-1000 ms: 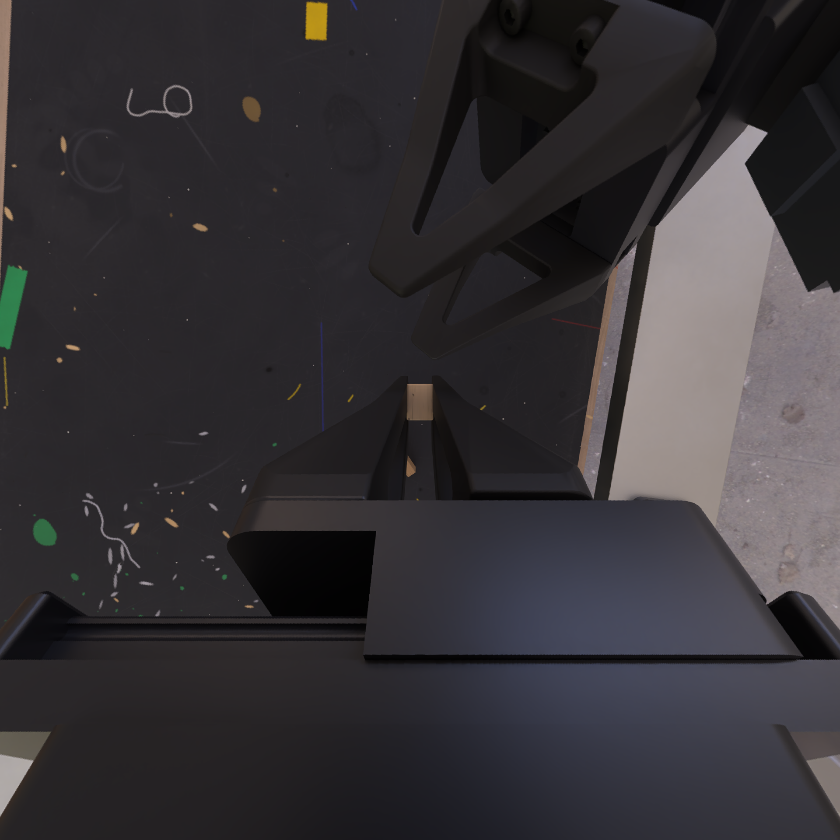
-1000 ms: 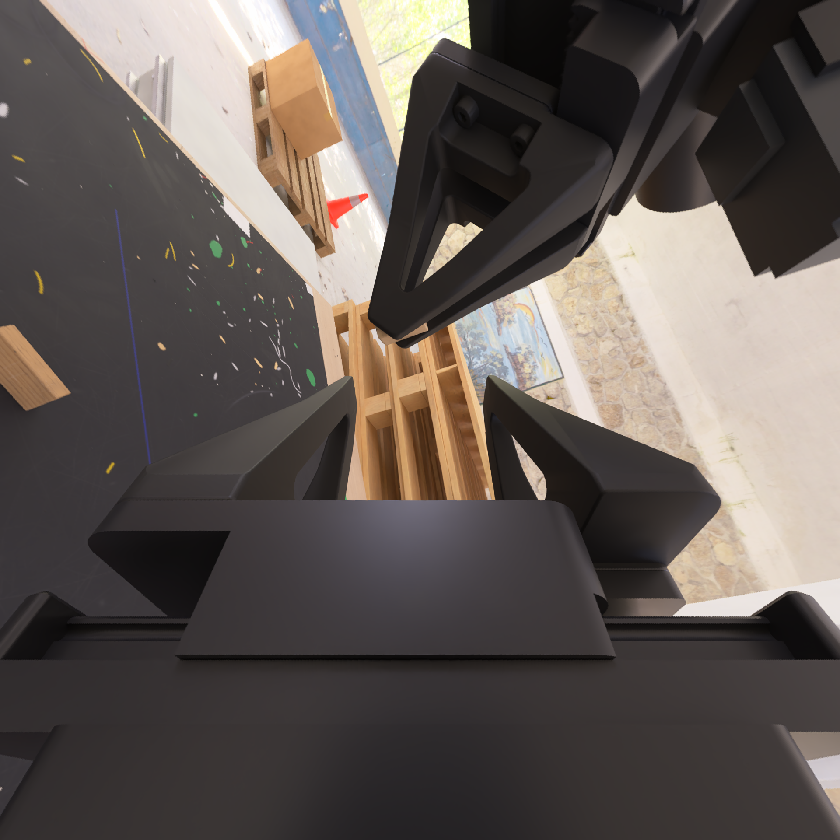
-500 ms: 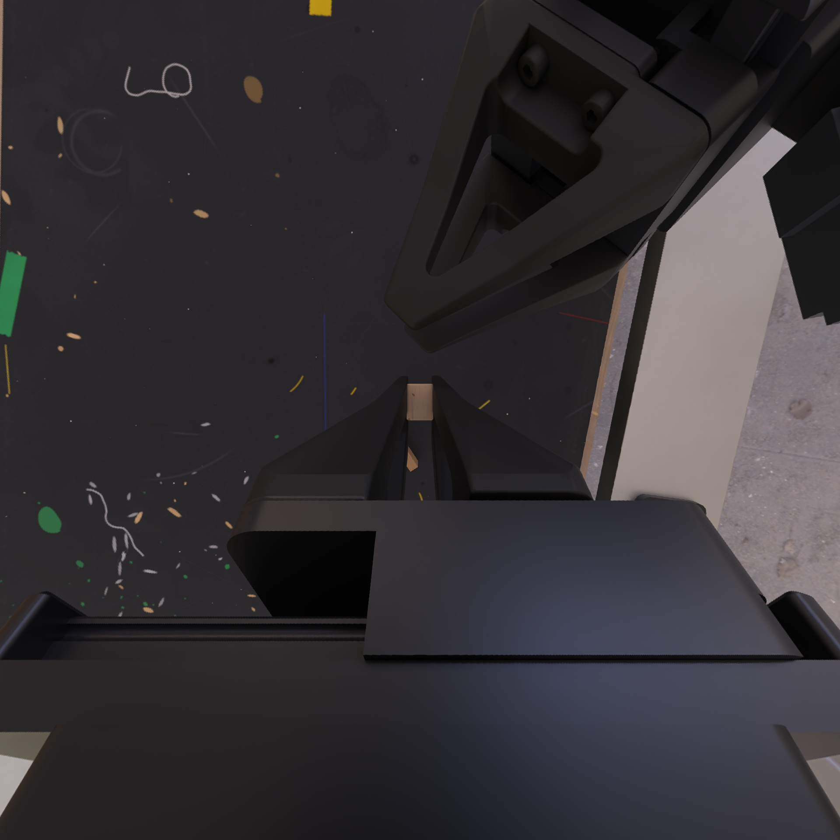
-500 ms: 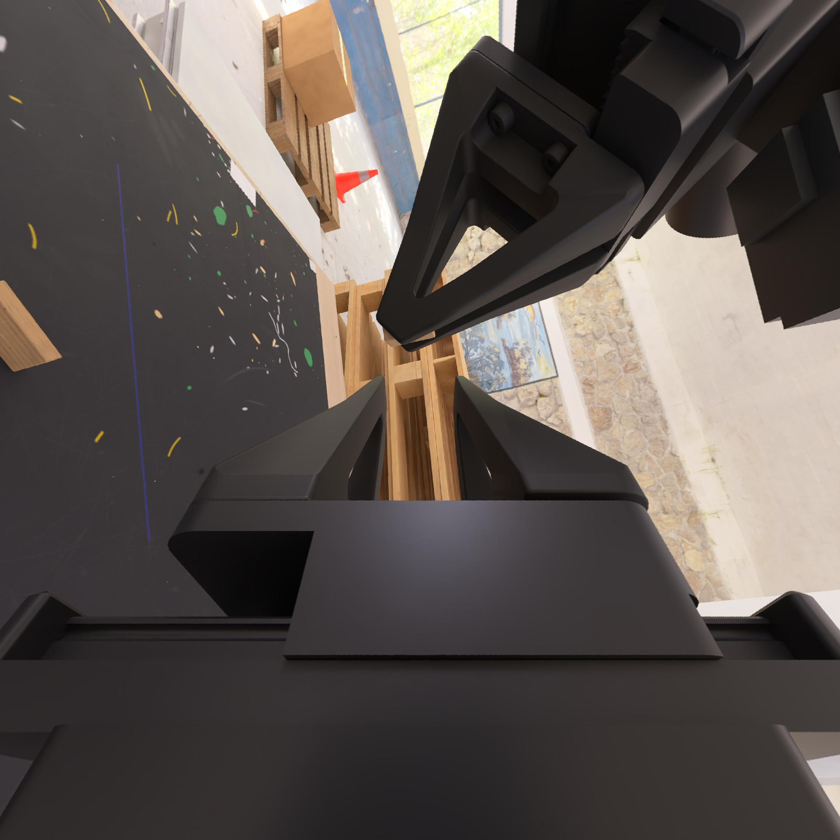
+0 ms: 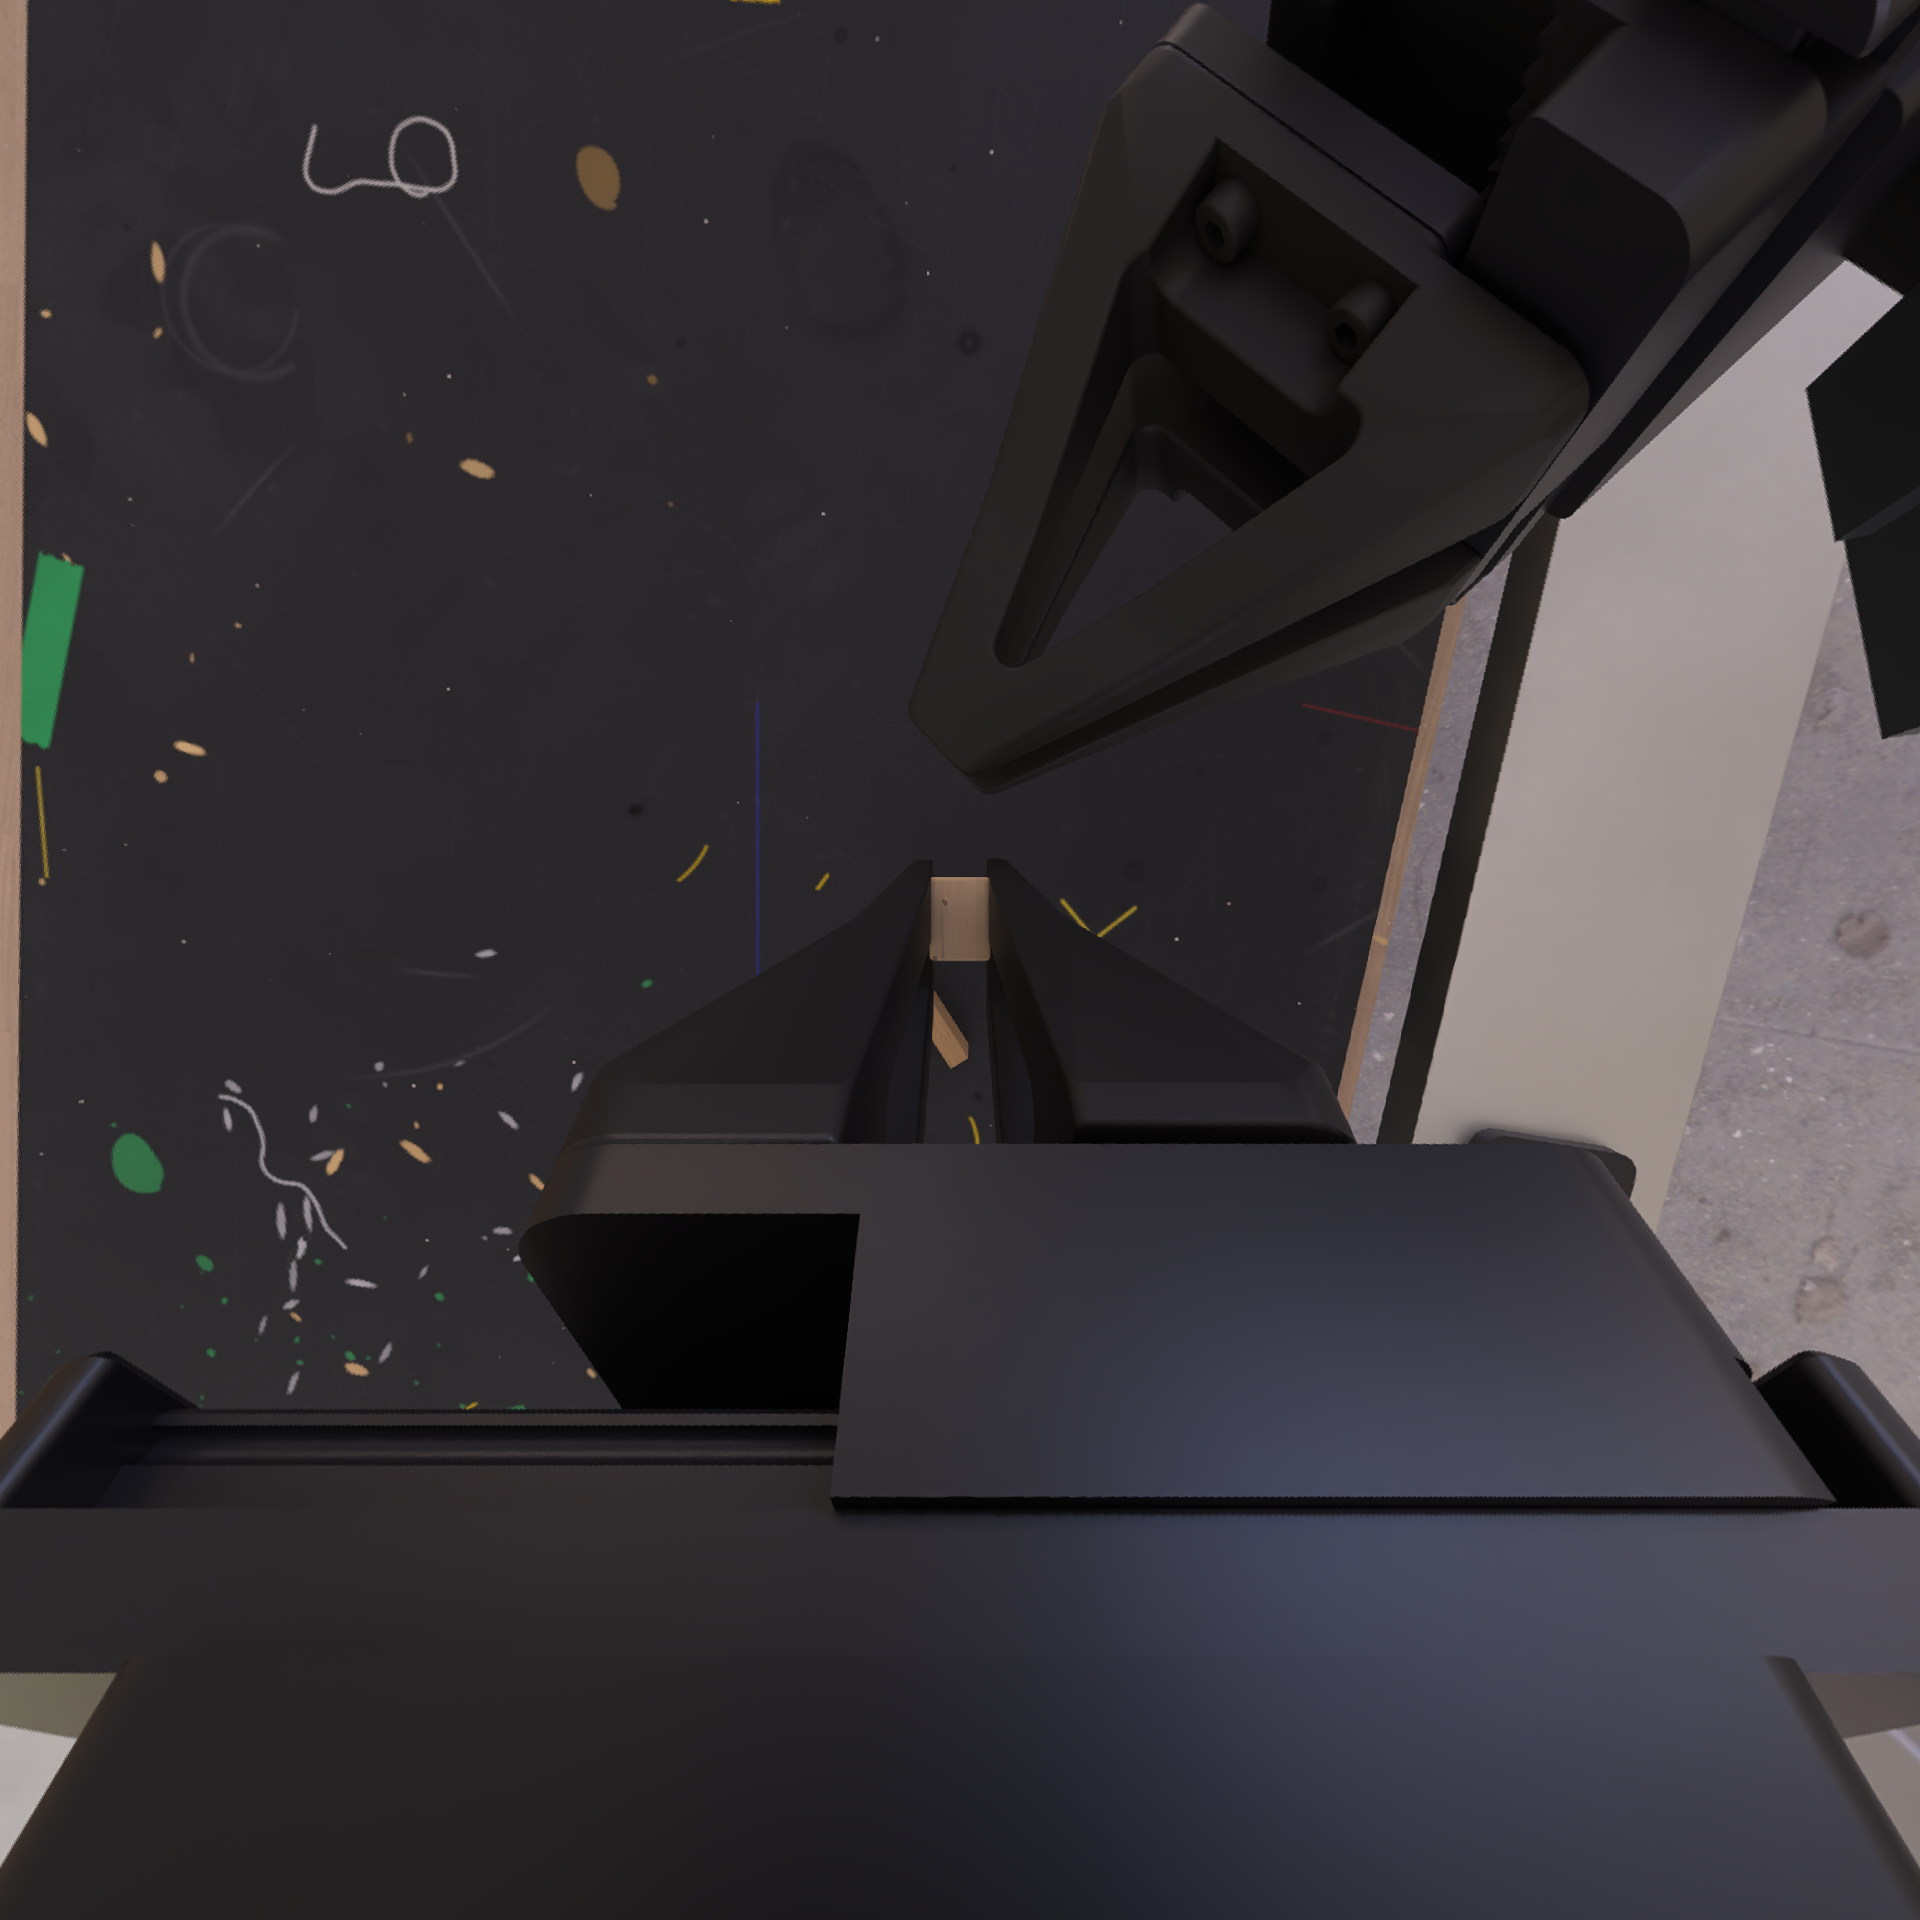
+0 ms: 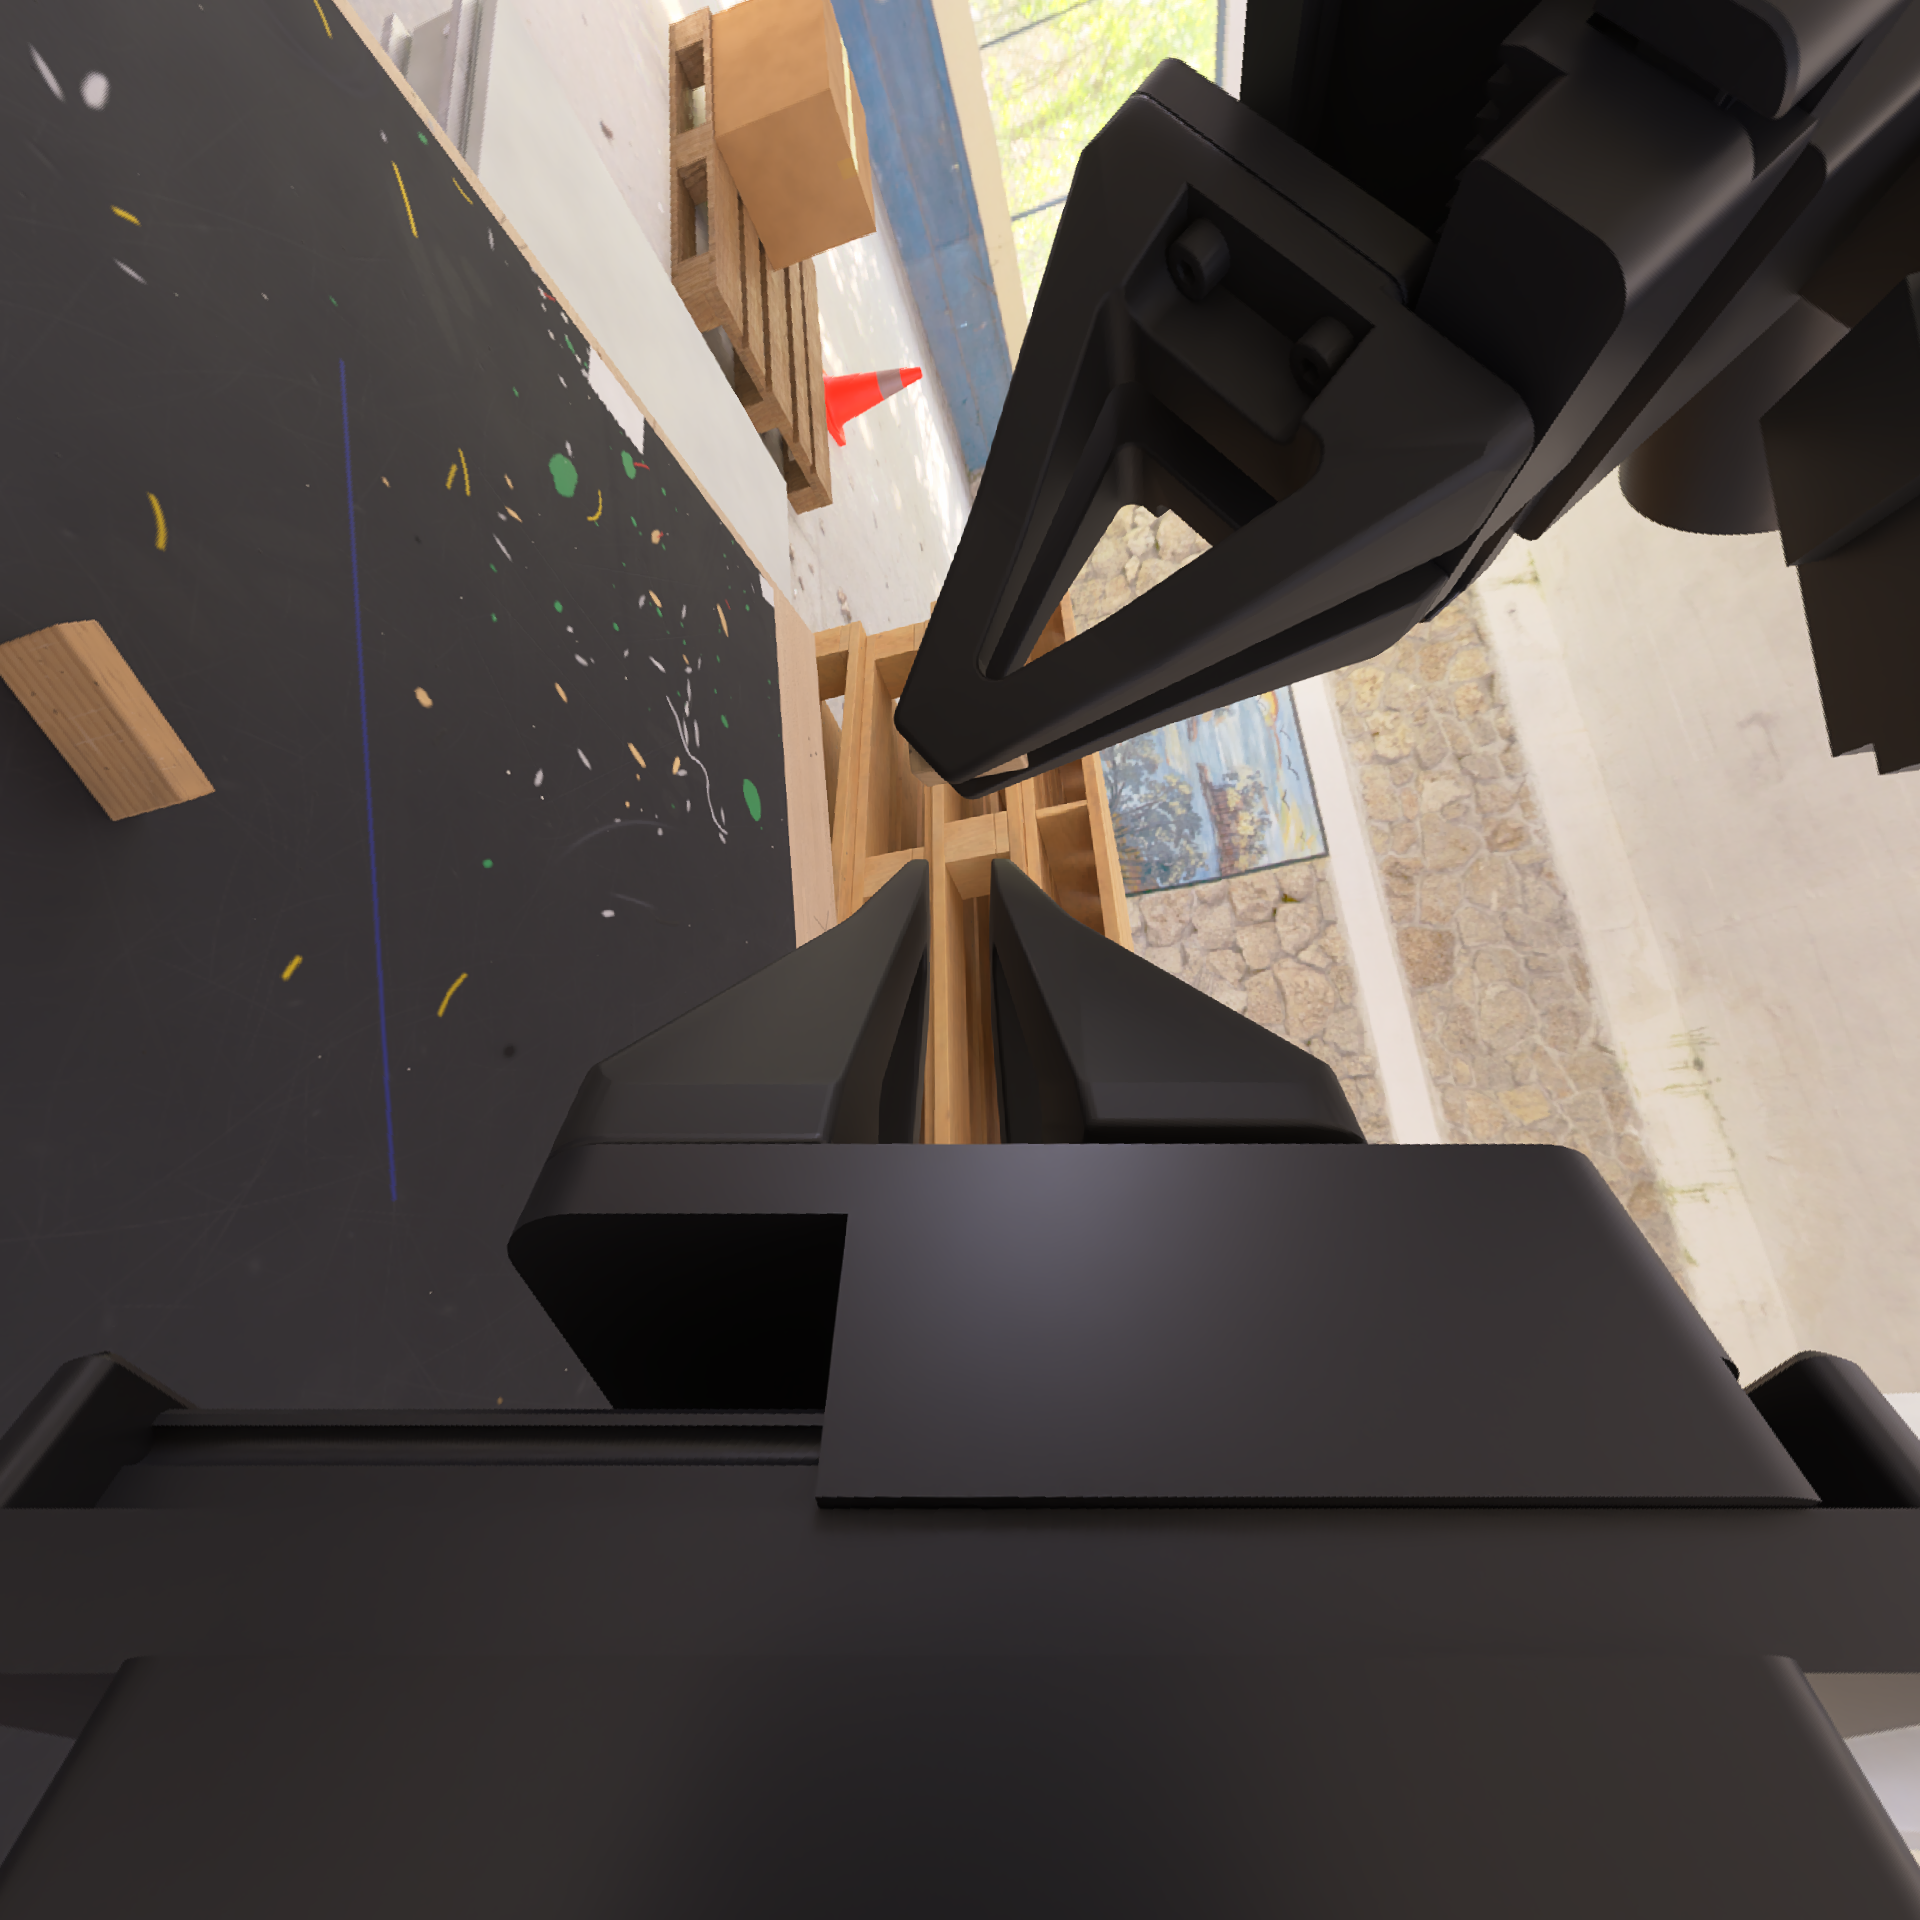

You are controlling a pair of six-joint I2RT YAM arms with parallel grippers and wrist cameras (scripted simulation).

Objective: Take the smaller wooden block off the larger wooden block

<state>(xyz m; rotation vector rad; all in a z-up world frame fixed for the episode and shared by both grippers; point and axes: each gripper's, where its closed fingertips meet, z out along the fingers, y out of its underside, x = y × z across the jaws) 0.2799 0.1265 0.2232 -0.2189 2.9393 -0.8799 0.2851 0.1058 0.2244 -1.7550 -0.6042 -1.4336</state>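
Observation:
In the left wrist view my left gripper is shut on the smaller wooden block, a pale cube pinched at the fingertips, held above the black table. In the right wrist view the larger wooden block lies alone on the table at the left. My right gripper is shut with only a thin slit between its fingers and nothing in it. The left gripper hangs just ahead of it. The right gripper also shows in the left wrist view, just beyond the held block.
The table is speckled with paint marks and has a wooden edge at the right. Off the table are wooden pallets, an orange cone and a stone wall. The two grippers' tips are close together.
My right gripper has gone from wide open to shut, empty. My left gripper has kept its hold on the smaller block. The two grippers have shifted slightly against each other.

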